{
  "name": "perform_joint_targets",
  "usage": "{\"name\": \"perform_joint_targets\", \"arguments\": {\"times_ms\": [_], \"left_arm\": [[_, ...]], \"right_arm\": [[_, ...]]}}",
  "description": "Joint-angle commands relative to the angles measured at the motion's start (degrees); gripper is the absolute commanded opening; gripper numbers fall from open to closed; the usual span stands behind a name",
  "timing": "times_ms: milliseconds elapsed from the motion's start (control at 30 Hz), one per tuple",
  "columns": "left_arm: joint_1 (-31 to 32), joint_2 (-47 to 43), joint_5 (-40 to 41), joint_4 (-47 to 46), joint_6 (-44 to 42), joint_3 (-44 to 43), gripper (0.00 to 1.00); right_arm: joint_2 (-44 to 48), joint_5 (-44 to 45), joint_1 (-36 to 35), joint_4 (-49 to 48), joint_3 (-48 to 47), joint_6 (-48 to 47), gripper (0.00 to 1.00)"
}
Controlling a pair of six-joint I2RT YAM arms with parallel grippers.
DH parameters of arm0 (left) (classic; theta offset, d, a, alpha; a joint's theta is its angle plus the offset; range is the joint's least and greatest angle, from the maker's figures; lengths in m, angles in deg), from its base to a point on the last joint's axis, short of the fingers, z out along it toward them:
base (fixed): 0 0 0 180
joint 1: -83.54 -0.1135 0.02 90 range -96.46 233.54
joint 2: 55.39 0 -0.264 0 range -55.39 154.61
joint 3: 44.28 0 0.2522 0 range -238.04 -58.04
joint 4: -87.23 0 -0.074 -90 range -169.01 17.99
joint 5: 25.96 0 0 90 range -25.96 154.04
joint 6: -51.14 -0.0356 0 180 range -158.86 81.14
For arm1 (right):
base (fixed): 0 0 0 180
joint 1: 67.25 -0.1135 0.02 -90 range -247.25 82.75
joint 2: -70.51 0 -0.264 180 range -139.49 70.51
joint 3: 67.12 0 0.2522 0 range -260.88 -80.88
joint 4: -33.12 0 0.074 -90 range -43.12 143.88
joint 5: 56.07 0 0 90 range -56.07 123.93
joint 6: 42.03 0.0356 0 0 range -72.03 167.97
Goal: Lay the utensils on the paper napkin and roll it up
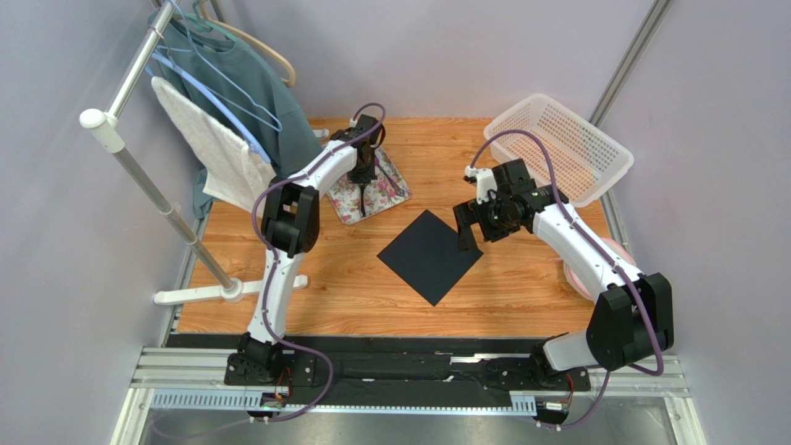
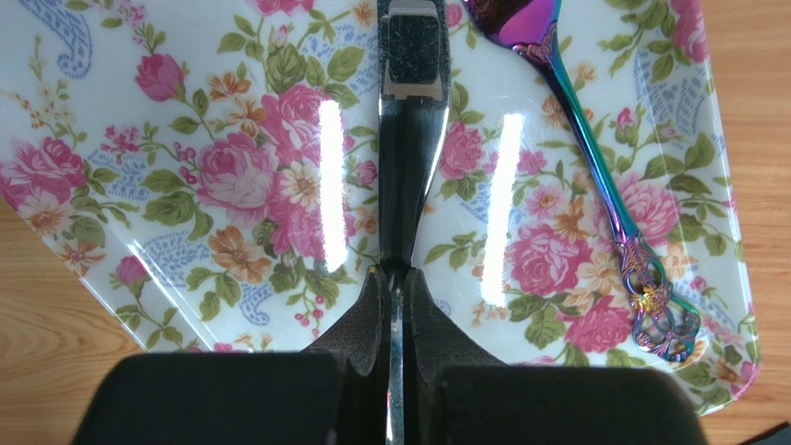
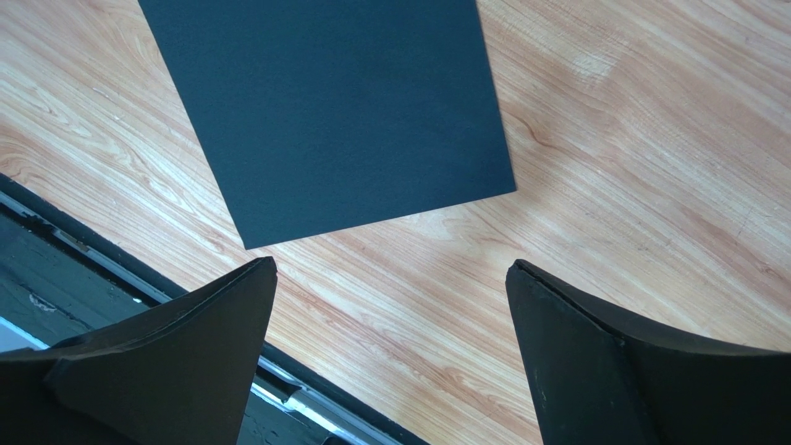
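Clamping the left gripper [image 2: 395, 273] shut on a thin strip of metal, seemingly the knife [image 2: 406, 185], held edge-on and reaching away from the grip across the floral tray [image 2: 186, 139] at the far left of the table [image 1: 520, 297]. Lifted or resting on the glaze: impossible to tell. Leaving the purple spoon [image 2: 594, 158] flat on the same tray, just right of the knife and apart from it, ornate handle towards the tray's near right corner. Showing nothing yet on the black napkin [image 1: 430, 257], a bare square turned like a diamond at mid-table, near and to the right of the tray, apart from it. Hovering the right gripper [image 3: 390, 264] by the napkin's right corner, fingers [image 3: 186, 343] spread wide, holding nothing.

Likely trouble from here, by judgement only:

Pinching so slim a blade by its flat sides, and so risking a swing or a slip between the pads on the way over. Dropping it short on bare wood, or landing it askew, poor for rolling.

Setting it down hard or dragging it, and so pushing or creasing thin paper with nothing pinning it.

Carrying it towards the right gripper waiting at the napkin, and so risking a bump between the arms.

Afterwards, scraping at a spoon lying flush on a slick, glossy tray, and so skidding it aside instead of lifting it.
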Motion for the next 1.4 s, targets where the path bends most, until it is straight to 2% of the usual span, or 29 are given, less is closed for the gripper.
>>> {"name": "perform_joint_targets", "arguments": {"times_ms": [0, 233, 533, 600, 633, 700, 733, 800, 833, 900, 1033, 1167, 1200, 1367], "left_arm": [[0.11, -2.37, -1.86, 4.32, -2.83, 0.8, 0.0], [0.81, -8.08, -1.86, 3.27, -3.0, 0.27, 0.0], [1.6, -12.74, -4.49, 5.37, 2.0, 3.42, 0.0], [1.78, -14.41, -6.16, 5.46, 3.68, 4.57, 0.0], [2.22, -14.94, -6.6, 5.38, 4.2, 5.62, 0.0], [2.57, -16.43, -7.74, 5.64, 5.43, 6.59, 0.0], [3.01, -17.48, -8.1, 5.64, 5.79, 7.56, 0.0], [3.45, -18.45, -8.8, 5.55, 6.58, 9.31, 0.0], [3.62, -18.98, -8.98, 5.46, 6.67, 10.02, 0.0], [4.15, -20.39, -8.54, 5.2, 7.46, 12.3, 0.0], [4.24, -18.56, -6.26, 5.28, 5.01, 11.79, 0.0], [4.33, -14.33, -3.62, 6.7, 2.02, 8.71, 0.14], [4.24, -13.89, -3.27, 6.35, 1.66, 8.53, 0.25], [4.33, -12.22, -3.26, 3.27, 1.48, 8.45, 0.5]], "right_arm": [[0.53, -1.33, 0.33, 0.08, -1.41, -0.24, 0.99], [0.35, -1.76, 0.41, 0.09, -1.58, 0.03, 0.99], [0.53, -2.64, 1.55, -0.35, -0.71, 1.25, 0.97], [0.7, -3.78, 2.0, -2.19, 1.22, 2.57, 0.9], [0.88, -4.22, 1.91, -2.98, 2.1, 3.01, 0.81], [0.62, -6.23, 2.0, -5.36, 4.21, 4.59, 0.69], [0.53, -6.77, 1.91, -6.15, 4.83, 5.03, 0.56], [-0.34, -6.95, 1.91, -8.52, 6.49, 6.43, 0.43], [-0.87, -6.43, 1.91, -9.22, 6.85, 6.7, 0.31], [-2.97, -4.68, 1.91, -10.98, 7.47, 7.32, 0.23], [-4.92, -3.7, 1.91, -12.04, 7.73, 8.55, 0.23], [-6.41, -3.0, 1.91, -14.67, 8.88, 8.29, 0.25], [-7.02, -3.0, 1.91, -14.85, 9.14, 8.46, 0.25], [-9.75, -3.08, 2.0, -16.61, 11.07, 8.81, 0.25]]}}
